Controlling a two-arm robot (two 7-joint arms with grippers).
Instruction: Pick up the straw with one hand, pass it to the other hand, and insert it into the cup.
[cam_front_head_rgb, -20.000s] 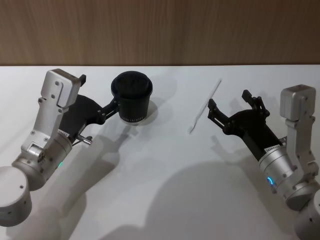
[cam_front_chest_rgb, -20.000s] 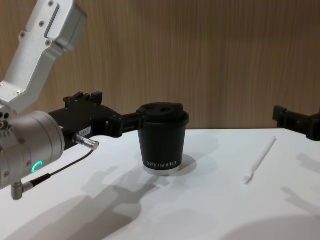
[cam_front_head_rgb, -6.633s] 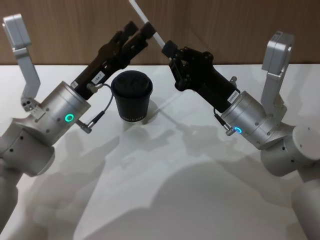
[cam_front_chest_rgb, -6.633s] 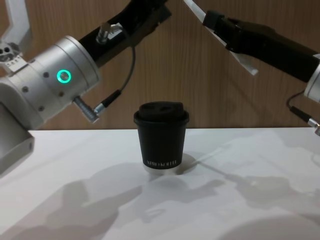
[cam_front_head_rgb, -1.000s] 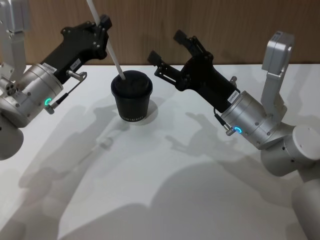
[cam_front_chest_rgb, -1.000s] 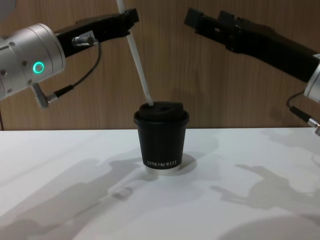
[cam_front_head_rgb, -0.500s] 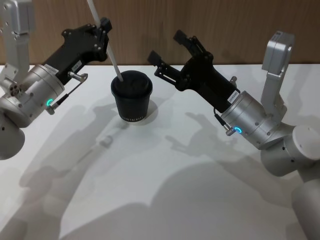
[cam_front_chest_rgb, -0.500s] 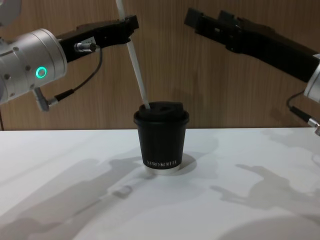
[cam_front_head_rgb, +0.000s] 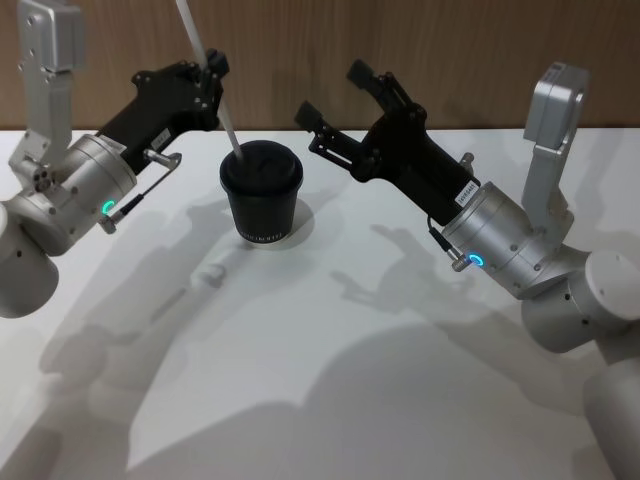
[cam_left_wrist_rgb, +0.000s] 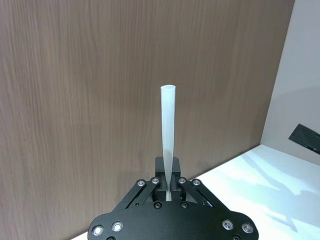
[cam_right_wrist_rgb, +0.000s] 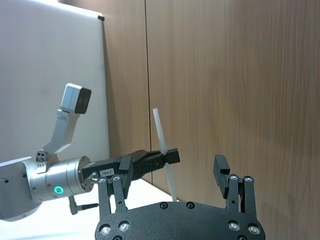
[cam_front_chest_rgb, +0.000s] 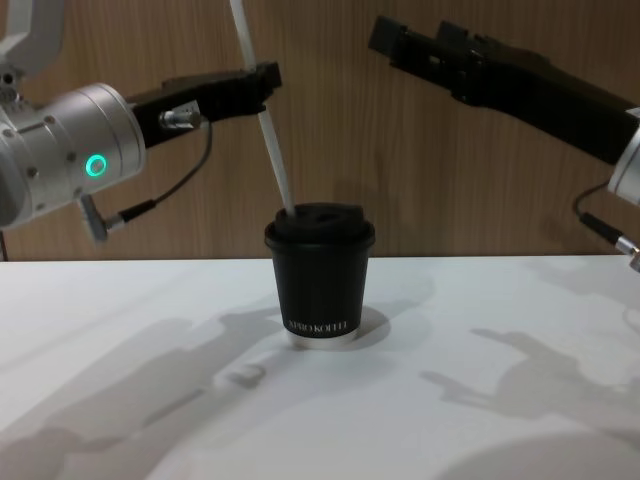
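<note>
The black cup with its black lid stands upright on the white table. My left gripper is shut on the white straw above and left of the cup. The straw leans, and its lower end rests on the left edge of the lid; whether it sits in the lid's hole cannot be told. In the left wrist view the straw rises from between the closed fingers. My right gripper hangs open and empty above and right of the cup.
A wooden wall stands right behind the white table. In the right wrist view the left gripper and the straw show beyond my own right gripper.
The left arm has come lower and slightly right, bringing the straw down steeper against the lid. The cup has shifted a little to the left. The right arm has not moved.
</note>
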